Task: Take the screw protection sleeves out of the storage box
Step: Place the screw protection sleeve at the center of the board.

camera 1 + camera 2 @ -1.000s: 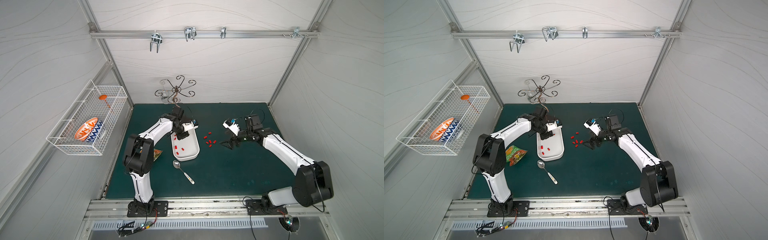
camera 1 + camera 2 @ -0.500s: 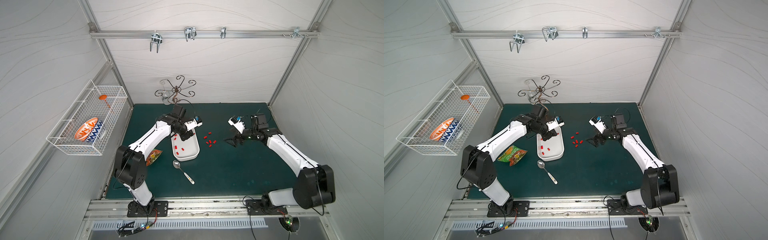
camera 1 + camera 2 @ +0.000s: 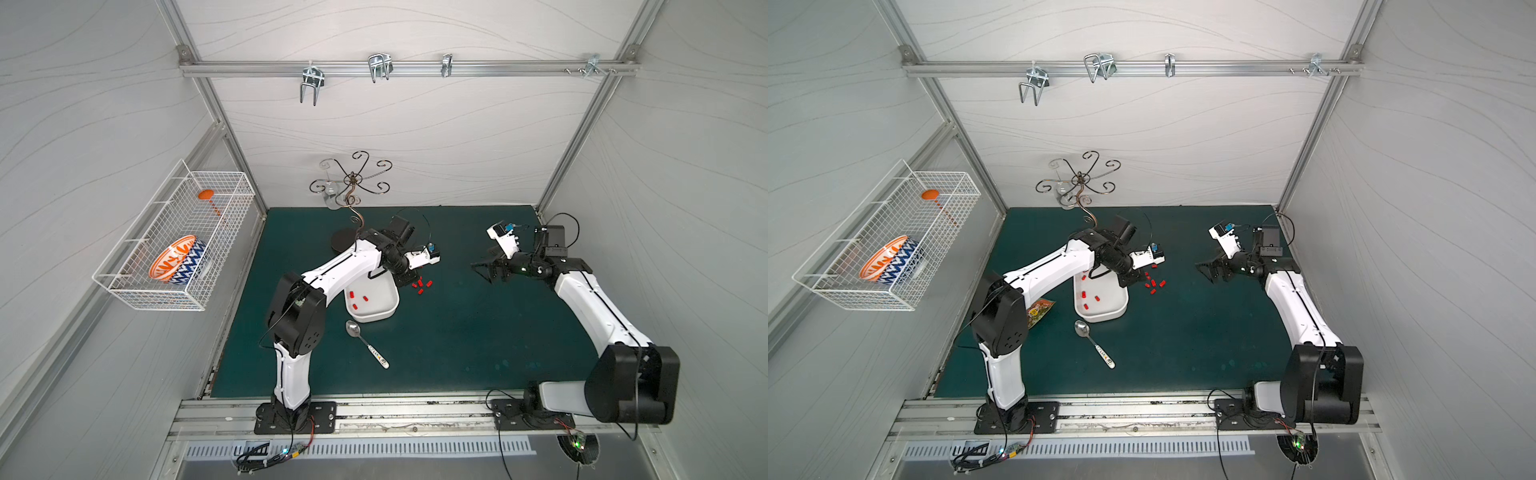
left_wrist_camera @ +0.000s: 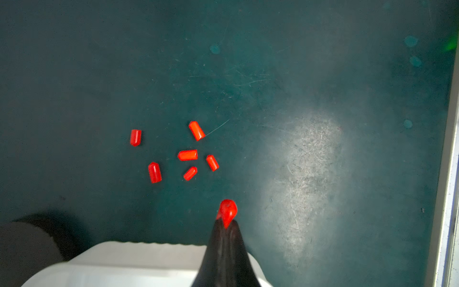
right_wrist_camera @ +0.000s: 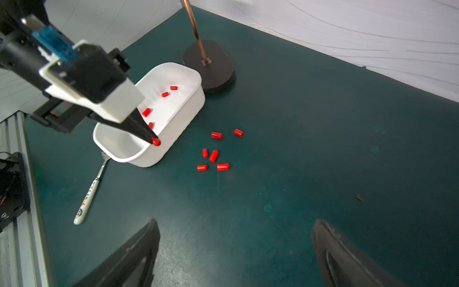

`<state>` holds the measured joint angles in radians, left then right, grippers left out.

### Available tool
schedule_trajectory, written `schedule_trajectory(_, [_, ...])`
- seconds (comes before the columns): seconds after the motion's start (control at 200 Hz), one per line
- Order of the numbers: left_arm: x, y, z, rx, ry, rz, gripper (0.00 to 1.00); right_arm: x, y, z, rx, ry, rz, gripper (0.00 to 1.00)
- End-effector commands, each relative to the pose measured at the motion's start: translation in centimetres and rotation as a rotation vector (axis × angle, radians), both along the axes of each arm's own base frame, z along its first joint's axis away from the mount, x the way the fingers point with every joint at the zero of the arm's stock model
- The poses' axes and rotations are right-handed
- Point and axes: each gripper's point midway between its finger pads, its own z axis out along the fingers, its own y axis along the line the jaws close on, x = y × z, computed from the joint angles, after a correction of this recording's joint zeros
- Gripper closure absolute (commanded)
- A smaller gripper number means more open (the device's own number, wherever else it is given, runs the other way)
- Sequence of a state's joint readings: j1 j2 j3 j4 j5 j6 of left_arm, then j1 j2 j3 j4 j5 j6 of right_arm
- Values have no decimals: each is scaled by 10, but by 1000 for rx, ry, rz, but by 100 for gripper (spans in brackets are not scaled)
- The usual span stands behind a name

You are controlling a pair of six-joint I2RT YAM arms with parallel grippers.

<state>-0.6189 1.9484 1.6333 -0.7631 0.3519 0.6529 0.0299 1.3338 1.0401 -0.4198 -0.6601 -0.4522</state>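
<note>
The left end effector [image 4: 226, 222] is pinching one red sleeve [image 4: 227, 211] between its closed black tips; in the right wrist view this end effector [image 5: 153, 139] is carrying the sleeve [image 5: 156, 142] at the long rim of the white box [image 5: 188, 111], on the side where the loose sleeves are lying. The box [image 3: 374, 319] is sitting flat on the green worktop [image 3: 457, 332] in both top views; four other sleeves [image 5: 146, 112] are lying on its floor, spread along its length. Six loose sleeves [image 4: 188, 155] are lying on the worktop just beside the box, clear of its wall; four are bunching close together and two are lying a little apart. The right end effector [image 5: 234, 223] is hanging wide with nothing between its fingers, over bare worktop well apart from the box, beyond the loose sleeves. A spoon [image 3: 365, 341] is lying near one short end of the box, its bowl pointing toward the box; the dark base of a stand [image 5: 211, 69] is sitting at the box's opposite short end, and whether the two are touching cannot be told.
</note>
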Motion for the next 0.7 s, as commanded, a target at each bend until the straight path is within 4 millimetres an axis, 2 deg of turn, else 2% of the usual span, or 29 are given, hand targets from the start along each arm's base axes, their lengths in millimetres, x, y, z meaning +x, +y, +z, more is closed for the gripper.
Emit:
schedule_trajectory(0.0, [8,-10,3,7,-29,-15,100,0,-6,4,-18,-4,-30,1])
schedule_trajectory(0.475, [19,-21,-28,90,-53,-66,100,5,-10,0,-38,2,-52,1])
schedule_trajectory(0.695, [34,-22,-53,165,-66,-56,100,5,-7,-3,-26,20,-44,1])
